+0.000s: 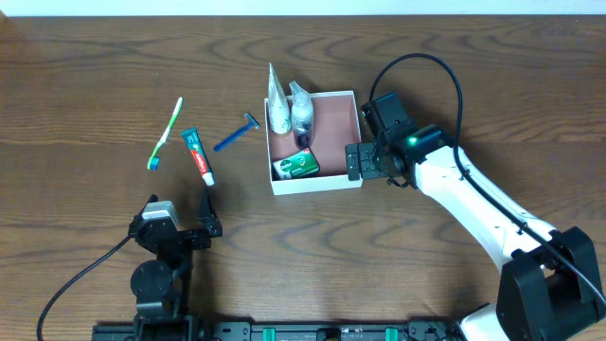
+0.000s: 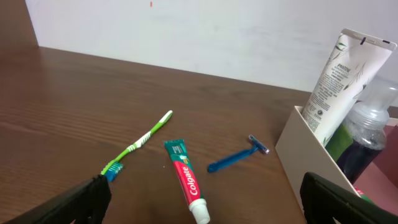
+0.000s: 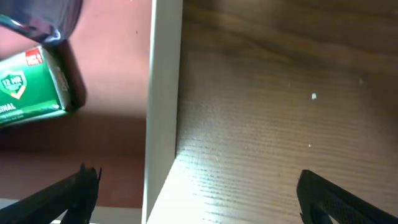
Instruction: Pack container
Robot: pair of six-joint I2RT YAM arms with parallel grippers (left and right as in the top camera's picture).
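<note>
Pack is part done. The container (image 1: 317,183) sits mid-table and holds a tube (image 1: 276,104), a bottle (image 1: 301,112) and a green box (image 1: 296,166). Toothbrush (image 1: 167,133), toothpaste (image 1: 198,156) and razor (image 1: 237,133) lie loose on your left arm's side.

Left gripper (image 1: 180,216): near the toothpaste, fingers wide apart, empty.

Right gripper (image 1: 353,161): fingers apart astride the container's right wall, not clamped.

Likely next: lower your left gripper squarely across the toothpaste.
</note>
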